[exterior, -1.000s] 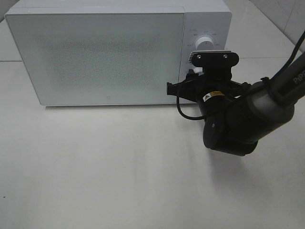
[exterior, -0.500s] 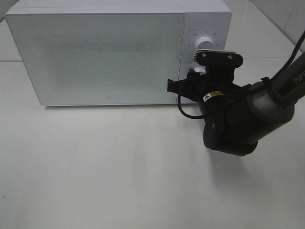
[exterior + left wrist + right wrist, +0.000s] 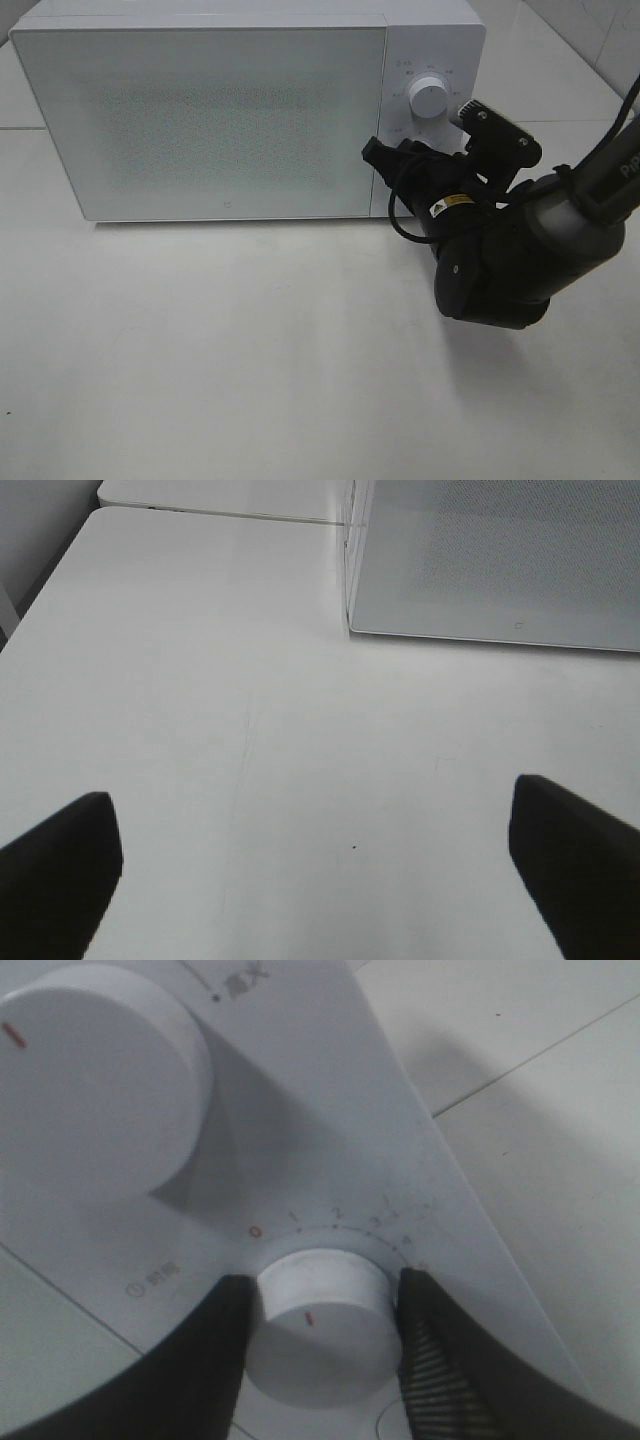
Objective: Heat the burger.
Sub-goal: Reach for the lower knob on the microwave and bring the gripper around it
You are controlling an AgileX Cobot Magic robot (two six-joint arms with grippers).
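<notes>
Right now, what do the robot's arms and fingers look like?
The right arm is bulky, rounded, dark grey and black, with a looped black cable, a small yellow label and white lettering. Its fingers are black, one with a ribbed pad. The left fingers are plain black.

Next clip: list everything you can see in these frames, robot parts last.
microwave: one, white, door shut, at the back of the table.
upper knob: one, white with a red mark, on the microwave's control panel.
lower knob: one, white with a red mark, below the upper knob.
table: one, white, under everything.
burger: none in view.
right gripper: one, black, shut on the lower knob.
left gripper: one, black, open above the table.
</notes>
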